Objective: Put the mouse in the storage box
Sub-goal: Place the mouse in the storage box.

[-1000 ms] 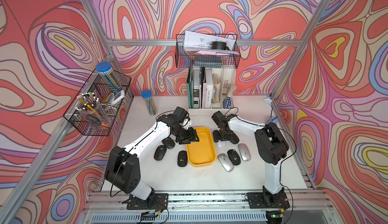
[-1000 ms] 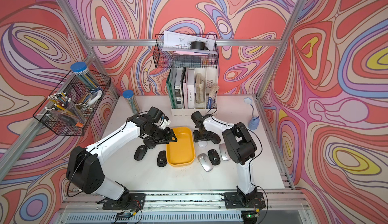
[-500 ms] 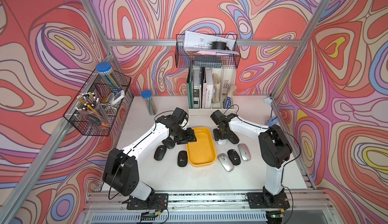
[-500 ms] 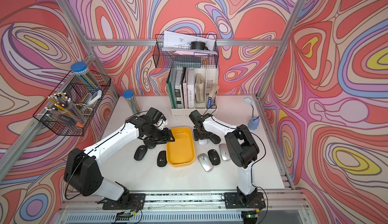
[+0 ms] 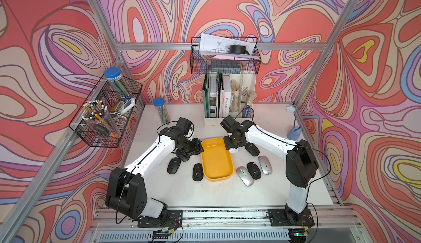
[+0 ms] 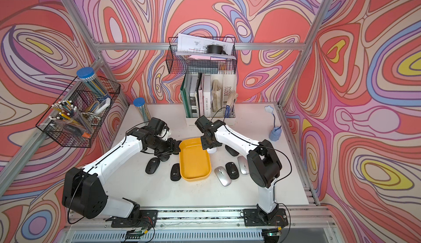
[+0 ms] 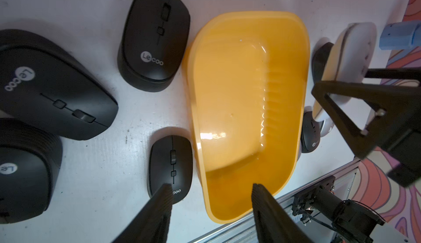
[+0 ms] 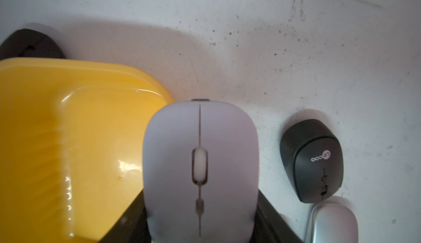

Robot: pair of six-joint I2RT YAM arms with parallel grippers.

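Nearest us, in the lower middle of a top view, a black mouse is lying just beside the storage box on its left. A silver mouse is lying close on its right. We are reading that crowding as the first hazard: the shallow yellow box is looking light, and a knock on its rim could send it sliding into those neighbours.

Further back, the left gripper is hovering by the box's far left corner, its fingers spread with nothing between them. The right gripper is working just across from it, so a careless swing could bring the two together.

That right gripper is clamping the white mouse by its flanks. The mouse is hanging at the box's far right corner, overlapping the rim rather than sitting over the floor. We are judging that a release here could land it on the rim and tip it back out. It is hanging a short way above the table.

The mouse is looking pale, matte and smoothly domed, with a centre seam and a small wheel.
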